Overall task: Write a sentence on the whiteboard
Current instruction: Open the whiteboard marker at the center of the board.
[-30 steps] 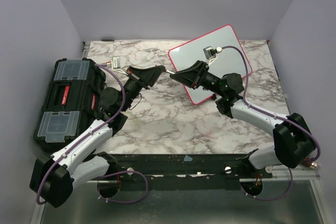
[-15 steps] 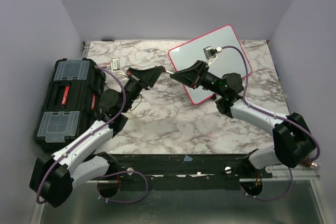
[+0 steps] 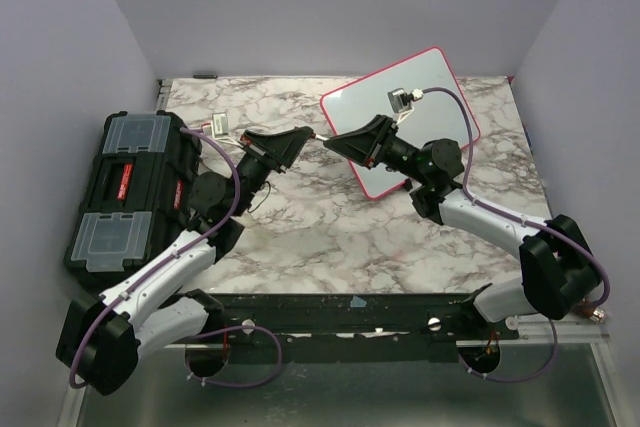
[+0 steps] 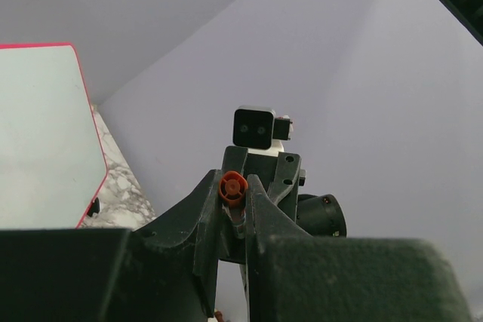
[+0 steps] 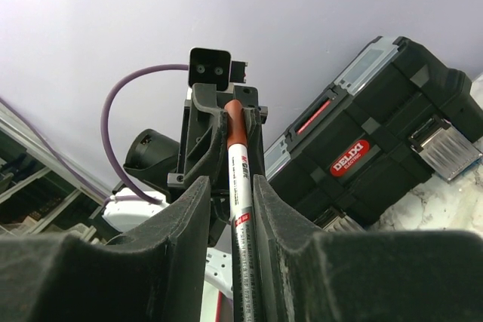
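Observation:
A white marker with a red cap (image 5: 240,186) spans the gap between my two grippers, in the air above the table's middle (image 3: 320,137). My left gripper (image 3: 306,134) (image 4: 232,190) is shut on the capped end (image 4: 232,185). My right gripper (image 3: 332,145) (image 5: 230,182) stands open around the barrel. The barrel rests against one finger (image 5: 272,209), with a slit left on the other side. The whiteboard (image 3: 425,92) (image 4: 38,133) lies tilted at the back right, its pink-red rim showing. Its visible face is blank; the sentence is out of view.
A black toolbox (image 3: 125,192) (image 5: 377,126) with clear lid compartments sits at the table's left edge. Purple-grey walls close in the marble table (image 3: 300,227) on three sides. A black rail runs along the near edge by the arm bases.
My right gripper's jaws have narrowed around the marker barrel. Both arms and the left grip stay as they were.

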Motion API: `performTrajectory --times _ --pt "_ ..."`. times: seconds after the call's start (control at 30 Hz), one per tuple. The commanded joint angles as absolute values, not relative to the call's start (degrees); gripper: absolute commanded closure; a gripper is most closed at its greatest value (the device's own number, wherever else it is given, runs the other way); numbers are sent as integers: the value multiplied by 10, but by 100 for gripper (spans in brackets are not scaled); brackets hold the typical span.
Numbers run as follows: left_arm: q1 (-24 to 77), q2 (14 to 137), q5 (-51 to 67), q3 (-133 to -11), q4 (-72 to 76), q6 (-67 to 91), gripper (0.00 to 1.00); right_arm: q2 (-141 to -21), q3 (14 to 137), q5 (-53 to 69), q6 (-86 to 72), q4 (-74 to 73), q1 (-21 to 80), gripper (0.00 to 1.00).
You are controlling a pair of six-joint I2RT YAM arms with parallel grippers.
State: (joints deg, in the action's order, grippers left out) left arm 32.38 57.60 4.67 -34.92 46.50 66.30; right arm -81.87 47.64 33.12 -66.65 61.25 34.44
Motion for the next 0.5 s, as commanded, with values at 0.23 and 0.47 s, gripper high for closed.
performTrajectory --times 0.23,0.47 --pt "328 567 38 -331 455 651 100 -814 490 313 -672 625 350 69" --pt "329 558 33 -329 446 643 100 -809 492 306 -667 608 351 75"
